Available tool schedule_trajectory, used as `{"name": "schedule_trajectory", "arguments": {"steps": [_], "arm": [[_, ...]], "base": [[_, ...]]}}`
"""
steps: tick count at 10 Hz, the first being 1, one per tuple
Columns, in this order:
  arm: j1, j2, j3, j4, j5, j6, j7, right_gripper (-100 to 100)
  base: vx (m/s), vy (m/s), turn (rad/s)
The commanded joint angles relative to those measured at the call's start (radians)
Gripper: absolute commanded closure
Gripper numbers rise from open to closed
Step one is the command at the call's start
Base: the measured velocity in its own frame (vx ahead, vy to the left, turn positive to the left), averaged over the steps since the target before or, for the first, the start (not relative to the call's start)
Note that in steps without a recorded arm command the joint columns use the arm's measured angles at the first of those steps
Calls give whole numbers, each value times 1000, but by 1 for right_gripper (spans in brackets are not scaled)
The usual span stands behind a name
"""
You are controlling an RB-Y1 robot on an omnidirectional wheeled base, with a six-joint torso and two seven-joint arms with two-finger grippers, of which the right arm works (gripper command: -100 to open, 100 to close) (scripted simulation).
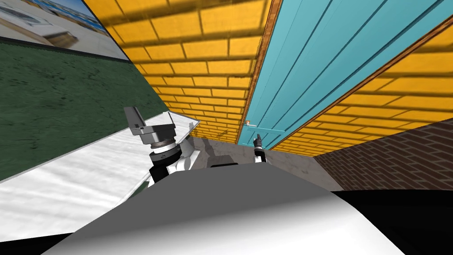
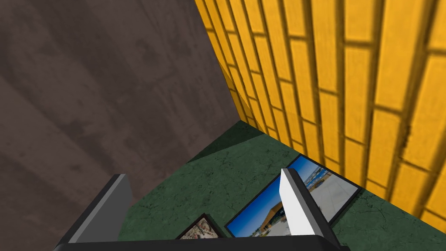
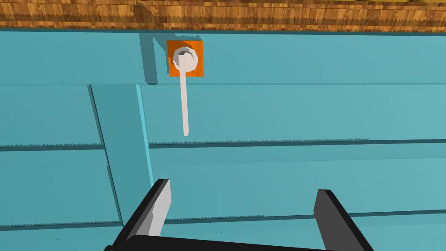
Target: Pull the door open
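Left of centre in the head view, the left gripper (image 2: 201, 183) is raised beside a white slab (image 1: 79, 177), its two fingers spread with nothing between them; that arm looks idle. Past it, a yellow brick wall (image 1: 199, 53) runs to the wooden frame (image 1: 261, 66), and right of the frame is the teal plank door (image 1: 318, 57), taking up the upper middle and right of the frame. It looks shut against its frame. Its handle (image 3: 185, 100) is a pale slim lever pivoting on a small orange plate (image 3: 185, 58), set close to the frame-side edge of the door. The right gripper (image 3: 242, 187) sits just below the handle in the head view, pointed at the door, fingers wide apart and holding nothing, the lever clear of them. I'd judge this the reach, before any grasp. Next, the hand needs to close in until the lever sits between the fingers, pinch it firmly, perhaps turn it, then draw back along the door's swing.
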Motion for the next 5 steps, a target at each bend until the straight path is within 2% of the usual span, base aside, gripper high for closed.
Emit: {"name": "schedule_trajectory", "arguments": {"steps": [1, 5], "arm": [[-16, -7, -8, 47, -9, -10, 1, -100], [-51, -16, -25, 145, -26, -29, 8, -100]], "base": [[90, -42, 100], [87, -35, 107]]}}
